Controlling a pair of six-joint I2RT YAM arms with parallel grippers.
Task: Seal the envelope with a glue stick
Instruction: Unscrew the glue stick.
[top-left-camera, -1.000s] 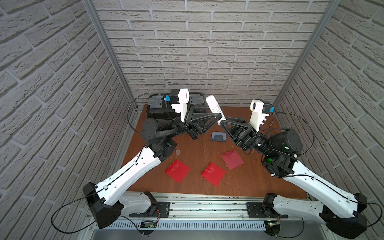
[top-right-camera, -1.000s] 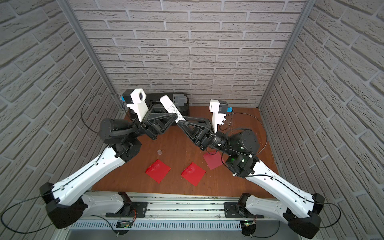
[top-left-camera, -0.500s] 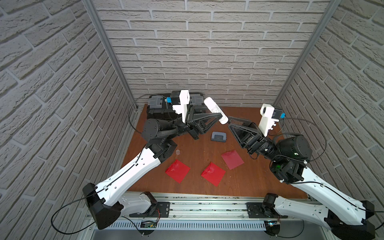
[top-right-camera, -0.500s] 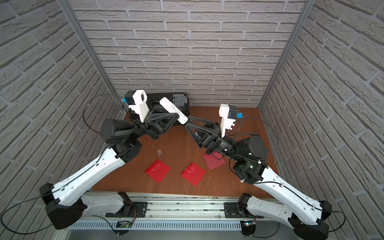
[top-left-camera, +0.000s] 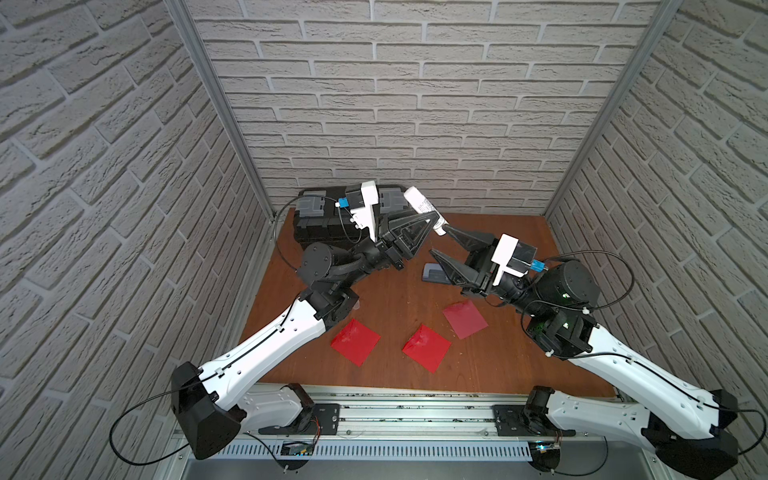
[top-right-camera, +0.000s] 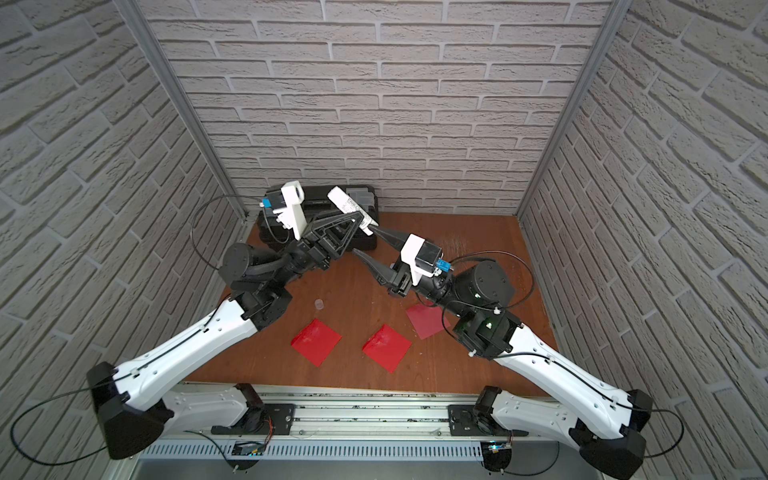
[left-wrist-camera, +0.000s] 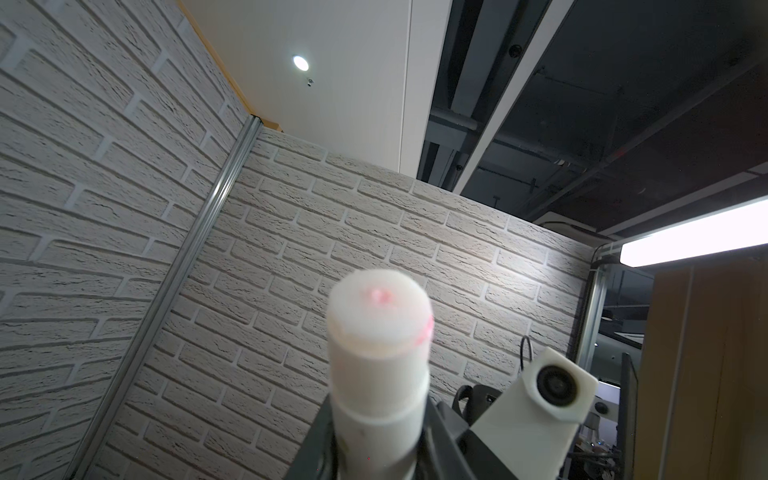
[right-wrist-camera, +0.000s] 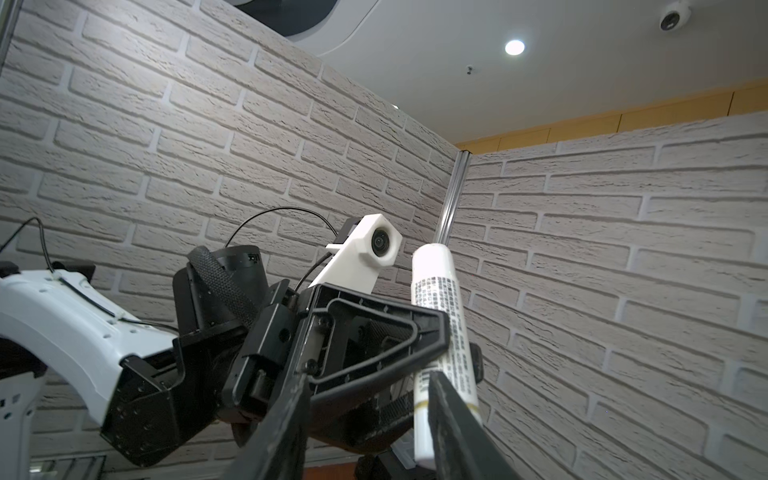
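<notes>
White round glue stick (top-left-camera: 420, 203): up in the air, tilted
Left pincer (top-left-camera: 430, 219): clenched on its middle
Right pincer (top-left-camera: 439, 240): partly open, one tip just beside its low end

The glue stick (top-left-camera: 424, 210) at the left end effector (top-left-camera: 428, 217) is smooth white plastic with a printed label. Its bare tip looks matt and waxy, smeared pink. Both that and the right end effector (top-left-camera: 439, 239) have matt black plastic fingers. Beneath them the bench (top-left-camera: 399, 299) is reddish-brown wood with a faint sheen. A red envelope (top-left-camera: 427, 347), well apart from the right end effector, looks like glossy paper. The walls (top-left-camera: 415, 124) are rough and matt.
</notes>
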